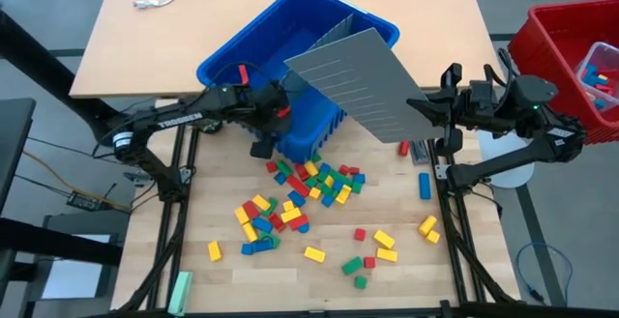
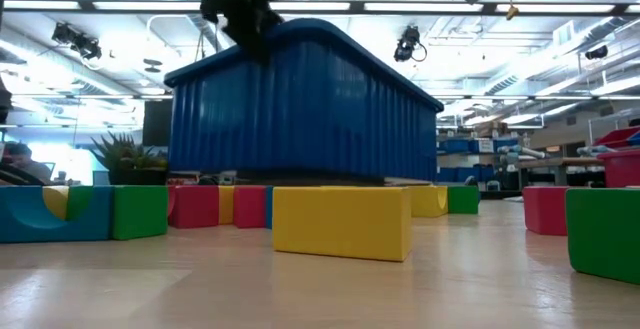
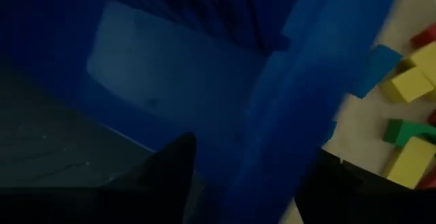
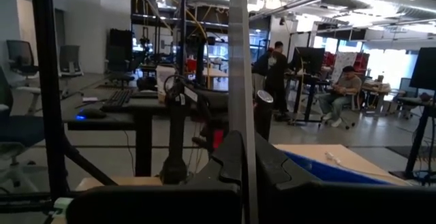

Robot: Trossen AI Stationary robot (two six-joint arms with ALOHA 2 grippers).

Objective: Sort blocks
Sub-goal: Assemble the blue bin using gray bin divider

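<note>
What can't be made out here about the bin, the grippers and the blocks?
- Blue bin: part of its inside is covered by the grey ridged panel in the high view.
- Left gripper: whether it touches the bin's wall; the left wrist view is too dark.
- Blocks: in the low view the nearest ones hide the rest.

One word can be read: white capitals spelling "TROSSEN" run along the dark left arm (image 1: 184, 120), seen from above. Nothing readable shows on the blue bin (image 1: 290, 38), the grey ridged panel (image 1: 363, 76) or the blocks (image 1: 300, 197).
</note>
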